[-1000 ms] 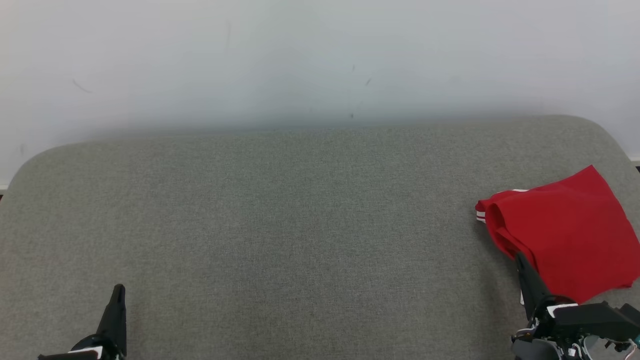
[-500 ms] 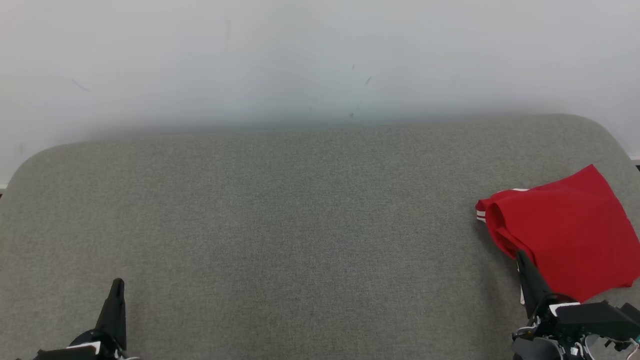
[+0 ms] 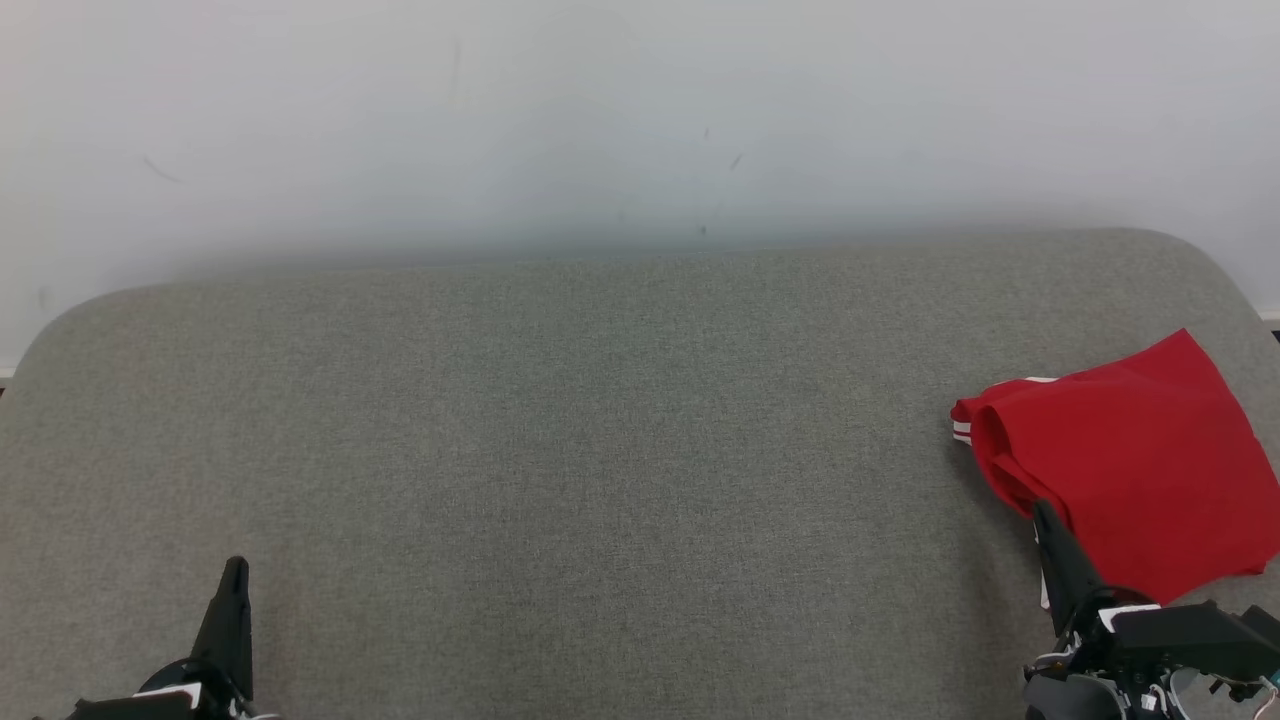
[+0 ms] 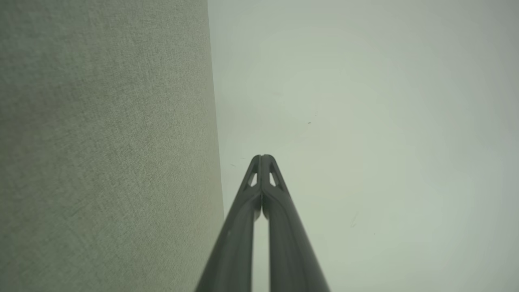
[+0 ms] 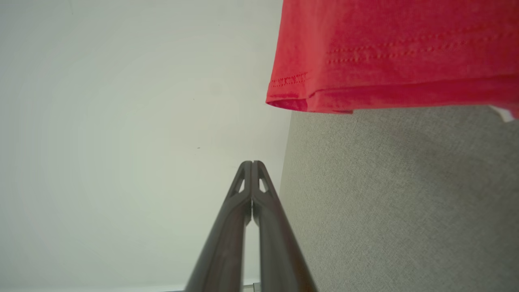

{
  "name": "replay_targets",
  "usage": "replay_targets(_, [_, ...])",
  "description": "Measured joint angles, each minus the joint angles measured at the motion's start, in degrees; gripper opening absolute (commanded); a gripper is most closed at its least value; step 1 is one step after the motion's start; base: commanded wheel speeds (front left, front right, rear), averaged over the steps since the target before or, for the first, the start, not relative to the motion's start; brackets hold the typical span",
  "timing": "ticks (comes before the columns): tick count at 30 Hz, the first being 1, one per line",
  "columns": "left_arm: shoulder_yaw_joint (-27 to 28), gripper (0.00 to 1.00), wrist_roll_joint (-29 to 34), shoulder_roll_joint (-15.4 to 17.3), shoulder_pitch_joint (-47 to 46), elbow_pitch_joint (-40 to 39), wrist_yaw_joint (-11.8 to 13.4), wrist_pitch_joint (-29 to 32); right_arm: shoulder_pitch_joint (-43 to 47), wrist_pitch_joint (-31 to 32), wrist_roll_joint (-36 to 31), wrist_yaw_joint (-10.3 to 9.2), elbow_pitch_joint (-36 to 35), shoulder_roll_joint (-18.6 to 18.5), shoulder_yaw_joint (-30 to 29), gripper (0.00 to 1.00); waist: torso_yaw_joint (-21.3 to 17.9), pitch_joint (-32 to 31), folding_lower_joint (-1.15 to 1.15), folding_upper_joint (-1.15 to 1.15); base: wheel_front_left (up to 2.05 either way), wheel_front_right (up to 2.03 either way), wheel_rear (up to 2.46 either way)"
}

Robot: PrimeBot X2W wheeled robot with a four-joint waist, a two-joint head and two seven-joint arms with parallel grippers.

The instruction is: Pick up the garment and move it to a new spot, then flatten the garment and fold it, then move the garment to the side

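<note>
- The left gripper (image 3: 236, 575) is at the near left edge of the head view. Its two dark fingers are pressed together and hold nothing.
- In the left wrist view the left gripper (image 4: 262, 159) has its tips meeting, with bare grey fabric to one side and pale wall behind.
- The right gripper (image 3: 1043, 515) is at the near right. Its fingers are likewise closed on nothing and slant up and slightly leftward.
- In the head view its tip overlaps the near-left edge of the red garment (image 3: 1130, 470).
- In the right wrist view the right gripper (image 5: 251, 164) stands apart from the garment (image 5: 385, 52), whose stitched hem lies beyond and to one side.
- The dark wrist housings of both arms sit low at the bottom edge, with the fingers pointing away from the robot.
- The garment lies folded on the right end of the grey fabric-covered worktop (image 3: 600, 430), near its right edge.
- A white-striped cuff (image 3: 960, 432) shows at the garment's left side.
- Nothing lies between either gripper and the garment.
- A pale wall (image 3: 640, 120) with faint scuffs rises behind the worktop's rounded far edge.
</note>
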Motion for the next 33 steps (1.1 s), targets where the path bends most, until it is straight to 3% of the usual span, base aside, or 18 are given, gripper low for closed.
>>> replay_targets(33, [0.0, 0.00, 0.0, 0.0, 0.0, 0.0, 0.0, 0.0, 0.0, 0.0, 0.0, 0.00, -0.1, 0.0, 0.0, 0.00, 0.0, 0.0, 0.00, 0.00, 0.00, 0.00, 0.00])
